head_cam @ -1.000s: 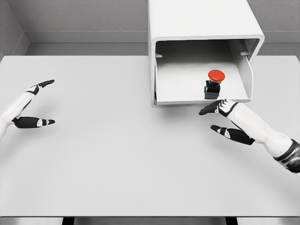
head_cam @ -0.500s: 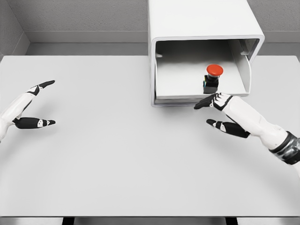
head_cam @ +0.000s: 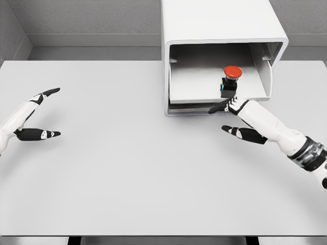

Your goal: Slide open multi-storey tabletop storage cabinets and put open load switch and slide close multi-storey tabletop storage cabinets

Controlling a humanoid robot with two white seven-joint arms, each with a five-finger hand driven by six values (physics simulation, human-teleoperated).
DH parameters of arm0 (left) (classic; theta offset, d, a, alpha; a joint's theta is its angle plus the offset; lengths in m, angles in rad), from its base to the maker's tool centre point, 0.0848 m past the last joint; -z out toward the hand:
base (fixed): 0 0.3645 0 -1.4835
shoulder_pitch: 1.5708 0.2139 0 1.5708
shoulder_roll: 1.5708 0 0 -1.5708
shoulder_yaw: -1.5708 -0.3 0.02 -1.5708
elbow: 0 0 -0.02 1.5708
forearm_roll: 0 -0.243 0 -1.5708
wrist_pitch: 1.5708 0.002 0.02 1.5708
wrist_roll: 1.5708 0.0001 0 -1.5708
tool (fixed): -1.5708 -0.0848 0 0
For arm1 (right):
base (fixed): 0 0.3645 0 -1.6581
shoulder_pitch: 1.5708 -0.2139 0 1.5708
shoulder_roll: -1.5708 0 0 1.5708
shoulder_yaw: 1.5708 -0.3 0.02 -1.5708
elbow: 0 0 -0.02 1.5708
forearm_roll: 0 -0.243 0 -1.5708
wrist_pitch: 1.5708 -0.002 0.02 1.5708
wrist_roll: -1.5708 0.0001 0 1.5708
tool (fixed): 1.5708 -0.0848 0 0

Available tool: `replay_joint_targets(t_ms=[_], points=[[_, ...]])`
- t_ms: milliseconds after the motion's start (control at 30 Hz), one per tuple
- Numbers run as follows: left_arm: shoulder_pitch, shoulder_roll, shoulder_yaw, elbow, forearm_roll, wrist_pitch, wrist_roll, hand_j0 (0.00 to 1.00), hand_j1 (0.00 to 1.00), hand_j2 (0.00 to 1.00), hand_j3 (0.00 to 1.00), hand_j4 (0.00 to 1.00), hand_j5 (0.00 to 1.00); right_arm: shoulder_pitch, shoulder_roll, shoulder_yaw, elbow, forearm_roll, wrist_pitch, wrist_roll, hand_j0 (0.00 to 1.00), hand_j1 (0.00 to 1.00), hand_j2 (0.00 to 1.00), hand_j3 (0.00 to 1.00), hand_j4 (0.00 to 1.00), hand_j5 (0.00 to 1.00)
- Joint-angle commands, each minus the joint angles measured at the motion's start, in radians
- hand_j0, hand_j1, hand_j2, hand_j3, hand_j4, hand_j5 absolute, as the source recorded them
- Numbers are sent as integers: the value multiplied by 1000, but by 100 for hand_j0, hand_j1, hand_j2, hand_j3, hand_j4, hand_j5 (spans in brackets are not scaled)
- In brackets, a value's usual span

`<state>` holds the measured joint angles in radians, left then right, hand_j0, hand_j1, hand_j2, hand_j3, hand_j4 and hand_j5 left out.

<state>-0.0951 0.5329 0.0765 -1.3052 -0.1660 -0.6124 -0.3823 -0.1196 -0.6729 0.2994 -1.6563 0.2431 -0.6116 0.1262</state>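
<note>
Right hand (head_cam: 240, 120) set against the front lip of the drawer (head_cam: 194, 105) of the white storage cabinet (head_cam: 219, 25), upper fingers (head_cam: 220, 107) touching that edge, thumb just below and apart from it, nothing gripped between them. Placed so, by the look of it, to push the drawer home rather than to take hold of anything. Just beyond those fingertips, inside the drawer on its floor: the load switch (head_cam: 231, 81), upright, a round red mushroom cap on a small black body with a hint of teal at one side, standing a little right of the middle of the compartment. Loading step judged done; closing push judged under way, drawer part of the way out from the cabinet shell. Left hand (head_cam: 30, 115) far off across the pale grey tabletop (head_cam: 127, 168), fingers spread and relaxed, holding nothing, seemingly parked clear of the work. Possible snag ahead: a flat push with open fingers slipping off the thin lip, or the top-heavy switch toppling if the drawer is shoved hard.
</note>
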Motion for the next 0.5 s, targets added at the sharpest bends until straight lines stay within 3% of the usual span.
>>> replay_joint_targets(t_ms=[0, 300, 467], points=[[0, 1, 0, -2, 8, 2, 0, 100, 100, 100, 100, 100, 100, 0, 10, 4, 12, -7, 1, 0, 71, 71, 71, 71, 71, 71], [2, 1, 2, 3, 8, 2, 0, 100, 100, 100, 100, 100, 100, -89, 39, 64, 89, -5, 1, 0, 71, 71, 71, 71, 71, 71], [2, 1, 2, 1, 8, 2, 0, 100, 100, 100, 100, 100, 100, -98, 39, 69, 99, -5, 1, 0, 72, 72, 72, 72, 72, 72]])
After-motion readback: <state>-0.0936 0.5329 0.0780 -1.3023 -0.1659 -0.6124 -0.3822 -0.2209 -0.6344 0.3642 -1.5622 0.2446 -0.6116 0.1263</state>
